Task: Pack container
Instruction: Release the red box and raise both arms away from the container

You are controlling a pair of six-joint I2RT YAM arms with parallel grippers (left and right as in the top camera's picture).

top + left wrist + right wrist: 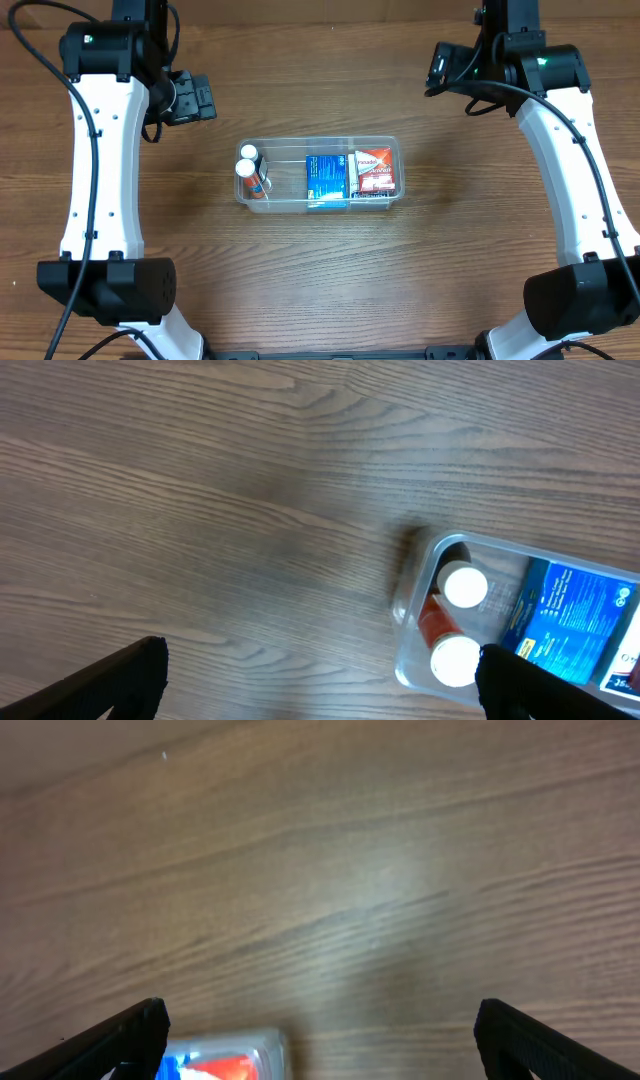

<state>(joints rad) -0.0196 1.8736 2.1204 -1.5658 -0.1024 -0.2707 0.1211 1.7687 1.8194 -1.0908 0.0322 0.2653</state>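
The container (pixel 287 178) sits flat at the middle of the table (pixel 320 290). In the overhead view its long axis runs from 9 o'clock to 3 o'clock and its open top faces up. Two bottles (pixel 245 168) with white caps stand at the 9 o'clock end. A blue box (pixel 326 177) lies in the middle, just beside a red box (pixel 375 172) at the 3 o'clock end.

The left gripper (pixel 192 98) is at about 10 o'clock from the container, well apart from it. Its wrist view shows the two fingers (pixel 125 680) spread wide with nothing between them. There the container's bottle end (pixel 408 610) appears at 4 o'clock, with the caps up and the blue box beyond.

The right gripper (pixel 445 68) is at about 2 o'clock from the container, also well apart. Its fingers (pixel 120 1038) are likewise spread wide and hold nothing. In its wrist view only a rounded corner of the container (pixel 268 1042) shows, at 7 o'clock on the bottom edge, with a bit of the red box (pixel 215 1069) inside.
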